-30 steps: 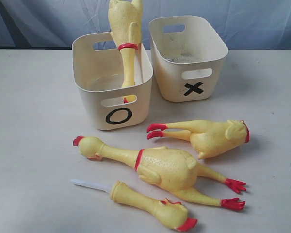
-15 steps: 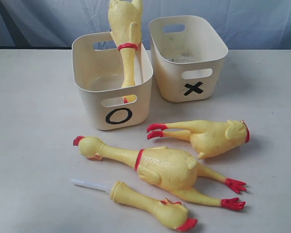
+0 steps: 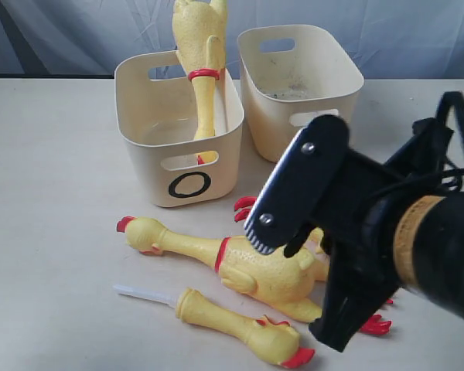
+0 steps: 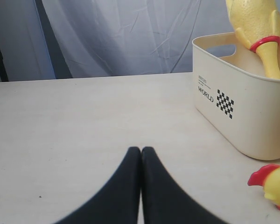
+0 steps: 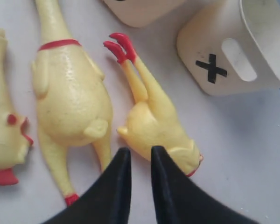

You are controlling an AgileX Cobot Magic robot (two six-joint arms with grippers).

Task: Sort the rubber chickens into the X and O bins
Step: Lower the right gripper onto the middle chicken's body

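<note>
Right arm (image 3: 387, 232) fills the view right of O bin (image 3: 147, 166) and hides the mark on X bin (image 3: 272, 116) and most of the lying chicken (image 5: 154, 126). Right gripper (image 5: 140, 151) is over it, jaws narrowly parted, empty. Left gripper (image 4: 141, 150) is closed, empty. Upright chicken (image 3: 197, 39) stands in O bin, top cut off.

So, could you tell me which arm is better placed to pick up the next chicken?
Right. The right hand is moving well above the chicken lying nearest the X bin, jaws slightly apart. The left hand is shut above the table beside the O bin.
</note>
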